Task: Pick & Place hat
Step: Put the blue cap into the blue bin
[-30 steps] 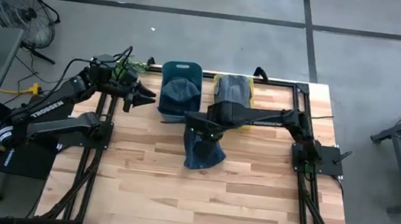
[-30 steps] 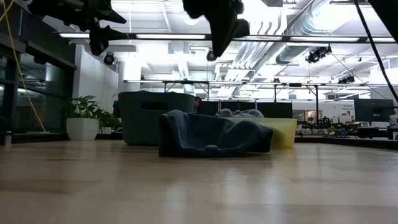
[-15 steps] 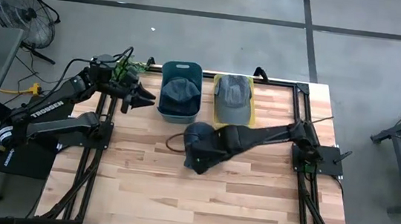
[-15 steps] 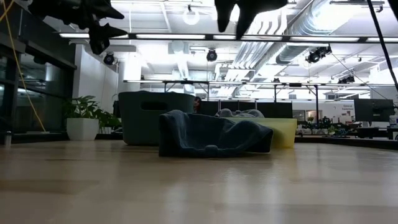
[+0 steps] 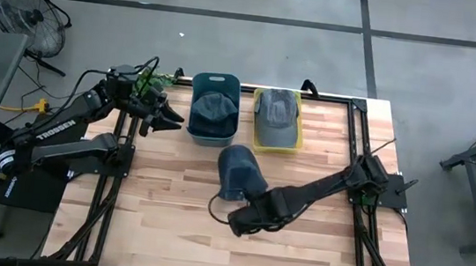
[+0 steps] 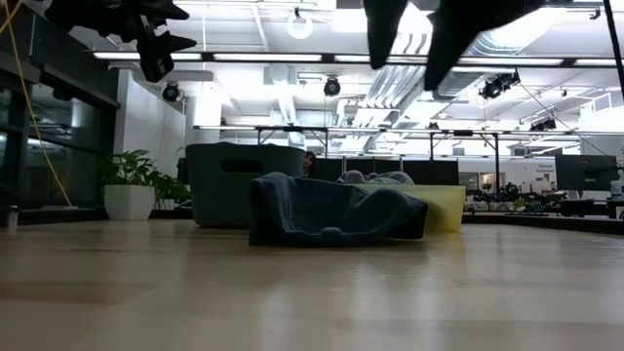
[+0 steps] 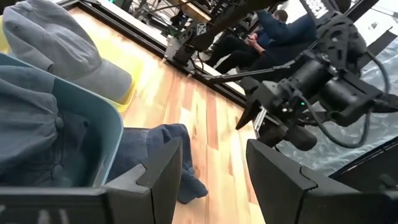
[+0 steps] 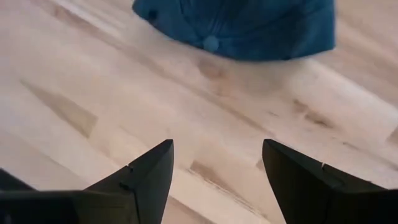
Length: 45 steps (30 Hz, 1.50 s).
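While the dark blue hat (image 5: pixel 238 172) lies alone on the bare wood of the table (image 5: pixel 174 233), roughly at its middle and just in front of the two bins, the right gripper (image 5: pixel 241 223) hangs over the boards a little nearer the front edge, close to the hat but not touching it. Its two dark fingers (image 8: pixel 144 180) stand wide apart with nothing between them, and the right wrist view looks past them at plain wood grain, with the hat's crown and top button at the far side of that picture. In the low view the hat (image 6: pixel 331 210) sits slumped on the tabletop, while the right gripper (image 6: pixel 441 29) shows only as a dark shape well above it. At the back of the table a teal bin (image 5: pixel 211 132) holds a grey-blue hat (image 5: pixel 212 107), and just beside it a yellow bin (image 5: pixel 276 137) holds a grey cap (image 5: pixel 277 109). The left gripper (image 5: pixel 169 117) waits over the left rear of the table, raised, just beside the teal bin; its fingers (image 7: pixel 163 174) are also spread open and empty, and its wrist view takes in the teal bin's wall, the grey cap and the blue hat on the wood beyond.
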Available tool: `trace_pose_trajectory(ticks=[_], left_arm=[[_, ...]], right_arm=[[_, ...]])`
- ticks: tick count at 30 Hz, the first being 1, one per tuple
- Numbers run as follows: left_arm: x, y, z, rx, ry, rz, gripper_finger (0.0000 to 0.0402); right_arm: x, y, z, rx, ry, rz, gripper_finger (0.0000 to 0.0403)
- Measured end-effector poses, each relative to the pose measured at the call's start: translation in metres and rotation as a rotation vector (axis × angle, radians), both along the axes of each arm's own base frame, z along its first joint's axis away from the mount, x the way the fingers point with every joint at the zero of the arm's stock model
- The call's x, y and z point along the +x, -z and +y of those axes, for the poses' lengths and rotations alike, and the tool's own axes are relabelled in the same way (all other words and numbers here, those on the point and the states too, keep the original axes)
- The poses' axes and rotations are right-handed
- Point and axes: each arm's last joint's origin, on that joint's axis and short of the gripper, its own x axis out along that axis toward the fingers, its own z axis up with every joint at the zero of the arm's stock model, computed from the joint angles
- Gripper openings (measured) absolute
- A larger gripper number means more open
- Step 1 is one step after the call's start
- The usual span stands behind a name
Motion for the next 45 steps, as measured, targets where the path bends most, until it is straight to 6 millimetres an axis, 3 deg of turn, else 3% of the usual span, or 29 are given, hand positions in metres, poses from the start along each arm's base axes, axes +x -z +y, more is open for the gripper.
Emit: trace_pose_trajectory(ticks=[7, 17, 24, 31, 45], left_arm=[[0.0, 0.0, 0.0, 0.016, 0.004, -0.002, 0.0177], [0.0, 0.0, 0.0, 0.023, 0.002, -0.003, 0.0177], [0.0, 0.0, 0.0, 0.049, 0.008, -0.006, 0.0177], [0.0, 0.0, 0.0, 0.046, 0.007, -0.006, 0.0177], [0.0, 0.0, 0.001, 0.049, -0.01, -0.001, 0.0177]], right_arm=[[-0.03, 0.015, -0.028, 0.01, 0.055, -0.112, 0.024], [-0.081, 0.034, -0.104, 0.014, -0.016, -0.265, 0.024], [-0.081, 0.054, -0.144, 0.018, -0.123, -0.351, 0.024], [-0.076, 0.076, -0.158, 0.029, -0.161, -0.305, 0.024], [-0.058, 0.101, -0.152, 0.094, -0.214, -0.317, 0.024]])
